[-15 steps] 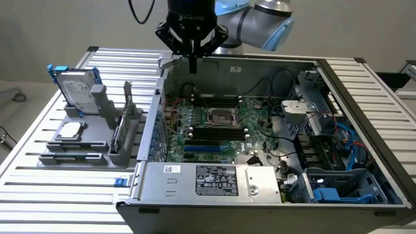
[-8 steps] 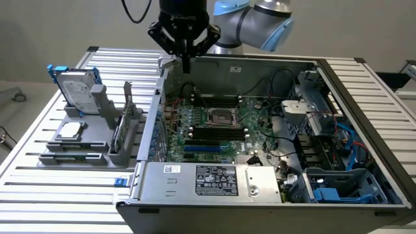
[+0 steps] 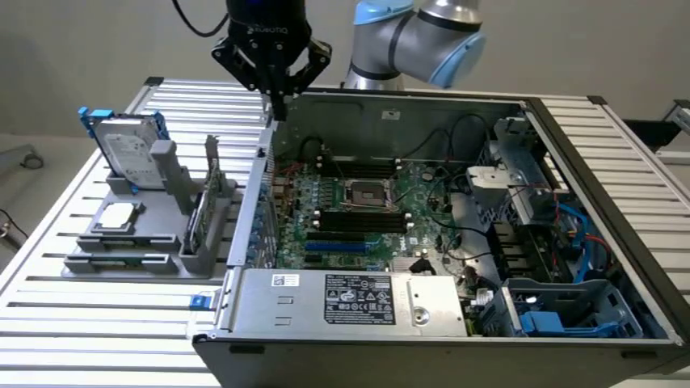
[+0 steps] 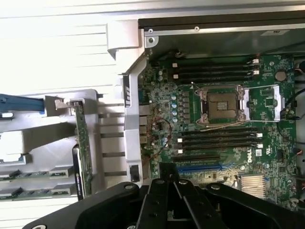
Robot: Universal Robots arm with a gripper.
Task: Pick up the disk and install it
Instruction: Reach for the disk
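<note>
An open computer case (image 3: 389, 121) lies on the slatted table (image 3: 97, 323), its motherboard exposed for fitting. On the exterior view's left, a grey rack (image 3: 161, 174) props the disk (image 3: 128, 149) upright for grasping, well apart from the clenched, empty gripper (image 3: 278, 113) hovering above the case wall.

A plain pale grey wall (image 3: 97, 40) stands at the back. The table (image 3: 86, 323) is made of long silver metal strips with thin dark lines between them. Soft light falls on it and makes the strips shine. In the wrist view they look almost white. On the exterior view's left, a grey floor (image 3: 19, 194) shows beside the table, with a small round wheel (image 3: 31, 160) on it.
</note>
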